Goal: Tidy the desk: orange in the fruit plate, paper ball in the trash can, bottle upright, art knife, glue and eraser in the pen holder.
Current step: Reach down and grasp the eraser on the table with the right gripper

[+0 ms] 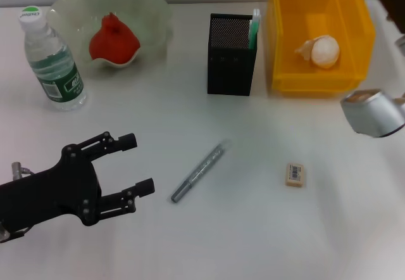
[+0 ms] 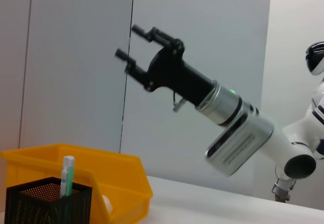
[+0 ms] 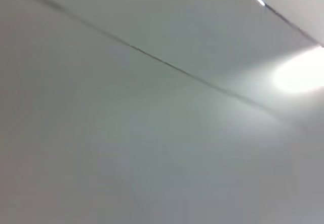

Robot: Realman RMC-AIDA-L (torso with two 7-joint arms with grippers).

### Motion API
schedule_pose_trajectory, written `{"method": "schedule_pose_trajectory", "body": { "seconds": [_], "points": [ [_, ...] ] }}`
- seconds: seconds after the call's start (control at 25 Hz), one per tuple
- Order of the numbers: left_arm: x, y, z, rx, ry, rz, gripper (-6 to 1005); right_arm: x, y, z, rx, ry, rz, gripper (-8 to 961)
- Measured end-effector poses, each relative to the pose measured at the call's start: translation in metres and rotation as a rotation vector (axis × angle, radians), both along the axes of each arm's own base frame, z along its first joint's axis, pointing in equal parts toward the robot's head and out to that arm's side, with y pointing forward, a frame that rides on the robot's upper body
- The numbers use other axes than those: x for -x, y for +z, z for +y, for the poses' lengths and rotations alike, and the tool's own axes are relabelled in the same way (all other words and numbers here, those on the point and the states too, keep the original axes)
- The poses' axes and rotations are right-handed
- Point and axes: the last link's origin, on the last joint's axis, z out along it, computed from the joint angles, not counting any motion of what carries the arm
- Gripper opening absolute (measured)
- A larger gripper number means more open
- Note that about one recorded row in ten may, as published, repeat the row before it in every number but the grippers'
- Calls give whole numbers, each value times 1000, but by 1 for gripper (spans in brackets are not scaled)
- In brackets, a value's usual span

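The left gripper point(image 1: 140, 164) hovers above the near left of the desk point(image 1: 253, 229), fingers spread and holding nothing. The right gripper point(image 2: 132, 42), seen from the left wrist view, is raised in the air with its fingers apart and empty. The art knife point(image 1: 198, 171) lies flat just beside the left gripper; the eraser point(image 1: 295, 173) lies farther right. Behind them stands the pen holder point(image 1: 231, 55) containing the glue point(image 1: 254, 26). The paper ball point(image 1: 324, 50) rests in the trash can point(image 1: 316, 80). The orange point(image 1: 112, 40) sits in the fruit plate point(image 1: 152, 7), with the bottle point(image 1: 53, 61) upright beside it.
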Motion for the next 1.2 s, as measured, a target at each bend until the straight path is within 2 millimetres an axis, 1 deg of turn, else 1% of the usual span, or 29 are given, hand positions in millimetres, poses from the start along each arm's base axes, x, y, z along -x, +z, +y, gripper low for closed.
{"method": "schedule_pose_trajectory", "body": {
  "seconds": [0.04, 0.2, 0.36, 0.48, 0.52, 0.56, 0.6, 0.68, 0.72, 0.84, 0.88, 0.92, 0.96, 1.0, 1.04, 1.16, 1.2],
  "points": [
    [0, 0, 0, 0, 0, 0, 801, 0, 0, 0, 0, 0, 0, 618],
    [0, 0, 0, 9, 12, -7, 801, -3, 10, -10, 150, 36, 284, 648],
    [0, 0, 0, 12, 17, -10, 801, -8, 12, -19, 377, 57, 572, 678],
    [0, 0, 0, 12, 17, -10, 801, -10, 11, -18, 613, 61, 814, 708],
    [0, 0, 1, 12, 16, -10, 801, -11, 10, -16, 755, 55, 952, 723],
    [0, 0, 1, 10, 16, -10, 801, -11, 8, -15, 835, 48, 1019, 738],
    [0, 0, 1, 10, 16, -10, 801, -11, 8, -15, 835, 48, 1019, 753],
    [-1, 0, 1, 10, 14, -11, 801, -8, -6, -12, 1127, -11, 1181, 768],
    [-2, 0, 1, 13, 10, -11, 801, -8, -6, -12, 1127, -11, 1181, 768],
    [-2, 1, 1, 12, 9, -13, 801, -5, -15, -12, 1319, -64, 1275, 769],
    [-2, 1, 1, 12, 9, -13, 801, -5, -15, -12, 1319, -64, 1275, 769],
    [-1, 2, 2, 12, 8, -13, 801, -4, -19, -12, 1453, -106, 1344, 769],
    [-1, 2, 2, 12, 8, -13, 801, -4, -19, -12, 1453, -106, 1344, 769],
    [-1, 2, 2, 11, 8, -12, 801, -1, -24, -14, 1603, -167, 1396, 769],
    [-1, 2, 2, 11, 7, -12, 801, -1, -24, -14, 1603, -167, 1396, 769],
    [-1, 2, 1, 12, 6, -13, 801, 3, -34, -20, 1804, -290, 1398, 769],
    [-1, 2, 1, 12, 6, -13, 801, 4, -39, -25, 1895, -376, 1365, 769]
  ]
}}
